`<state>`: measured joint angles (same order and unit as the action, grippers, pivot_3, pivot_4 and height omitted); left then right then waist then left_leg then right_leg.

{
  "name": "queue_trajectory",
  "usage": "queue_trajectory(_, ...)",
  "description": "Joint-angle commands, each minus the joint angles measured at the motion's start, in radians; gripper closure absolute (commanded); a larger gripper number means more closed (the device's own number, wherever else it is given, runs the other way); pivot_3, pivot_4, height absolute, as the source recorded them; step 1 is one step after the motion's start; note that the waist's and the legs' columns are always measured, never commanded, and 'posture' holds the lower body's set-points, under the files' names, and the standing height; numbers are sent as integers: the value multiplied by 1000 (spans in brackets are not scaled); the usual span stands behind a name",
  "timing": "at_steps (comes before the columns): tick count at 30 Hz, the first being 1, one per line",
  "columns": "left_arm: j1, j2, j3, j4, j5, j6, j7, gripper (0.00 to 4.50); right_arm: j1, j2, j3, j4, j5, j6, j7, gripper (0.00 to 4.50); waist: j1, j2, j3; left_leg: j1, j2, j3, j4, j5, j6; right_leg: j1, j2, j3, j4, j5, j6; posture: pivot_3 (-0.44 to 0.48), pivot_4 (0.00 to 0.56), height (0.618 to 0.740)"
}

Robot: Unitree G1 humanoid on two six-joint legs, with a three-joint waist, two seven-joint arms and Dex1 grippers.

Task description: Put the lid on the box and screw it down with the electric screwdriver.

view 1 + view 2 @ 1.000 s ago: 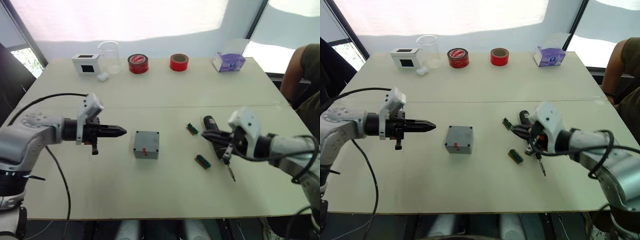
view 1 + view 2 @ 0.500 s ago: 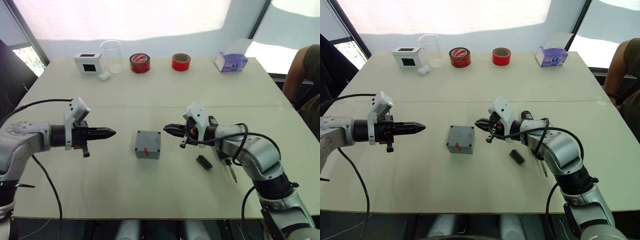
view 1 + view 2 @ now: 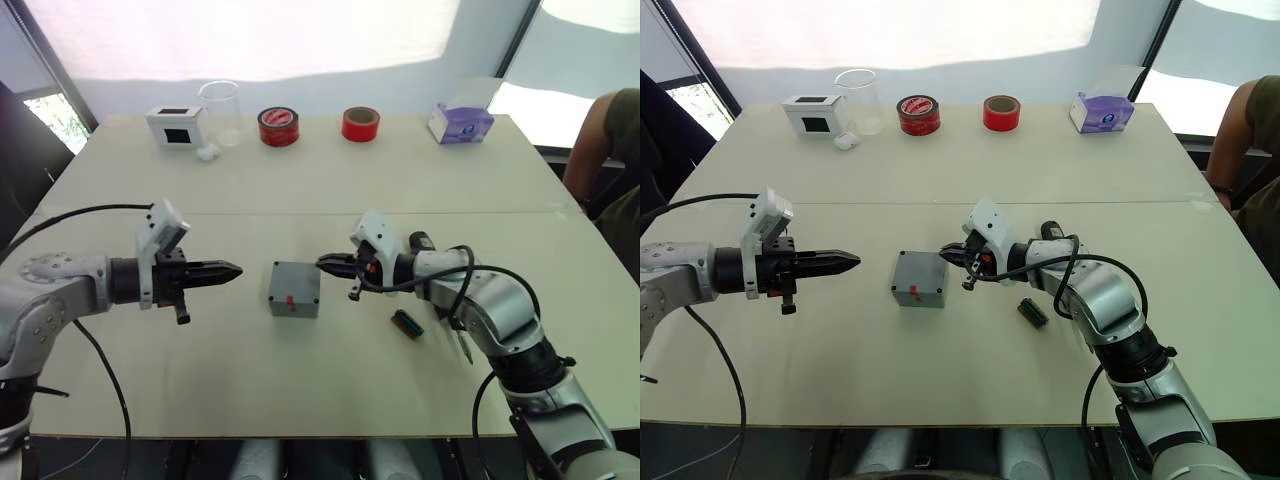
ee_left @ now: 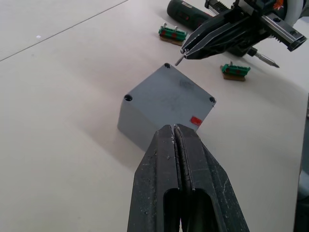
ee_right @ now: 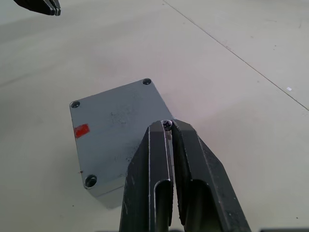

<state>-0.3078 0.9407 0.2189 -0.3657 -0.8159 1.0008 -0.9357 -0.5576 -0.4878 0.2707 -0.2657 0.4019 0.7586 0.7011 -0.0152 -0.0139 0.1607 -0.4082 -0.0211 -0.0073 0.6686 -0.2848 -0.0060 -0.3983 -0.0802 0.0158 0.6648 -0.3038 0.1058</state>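
Observation:
The grey box (image 3: 293, 297) stands mid-table with the lid (image 4: 171, 94) seated flat on top, corner screw holes showing and a small red mark near one edge. My left gripper (image 3: 236, 269) is shut and empty, pointing at the box from its left, a short gap away. My right gripper (image 3: 322, 263) is shut on a small screw (image 5: 167, 125), its tip just above the lid's right-hand corner. The electric screwdriver (image 3: 420, 243) lies on the table behind my right forearm, its metal bit (image 3: 464, 350) sticking out toward the front edge.
Two green terminal blocks (image 4: 173, 34) (image 3: 406, 323) lie right of the box. Along the far edge stand a white box with a black window (image 3: 176, 126), a clear beaker (image 3: 220, 113), two red tape rolls (image 3: 277, 127) and a purple tissue box (image 3: 458, 123). A person (image 3: 600, 140) sits at the right.
My right arm swung left from the screwdriver to the box, carrying the screw up to the lid's corner. My left gripper shifted slightly away from the box, still shut.

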Motion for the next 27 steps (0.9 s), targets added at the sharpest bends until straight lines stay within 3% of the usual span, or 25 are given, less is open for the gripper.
queue_trajectory(1,-6,10,13,-14,-3,-13,0,4500,-21,15,-4,7,-26,-34,2,4380,0,0,0,0,0,0,0,0,0,0,0,0,0,0,0,0,150,740)
queue_trajectory(27,19,8,0,7,25,-60,-9,4500,0,32,10,54,-100,-70,31,4380,0,0,0,0,0,0,0,0,0,0,0,0,0,0,0,0,150,740)
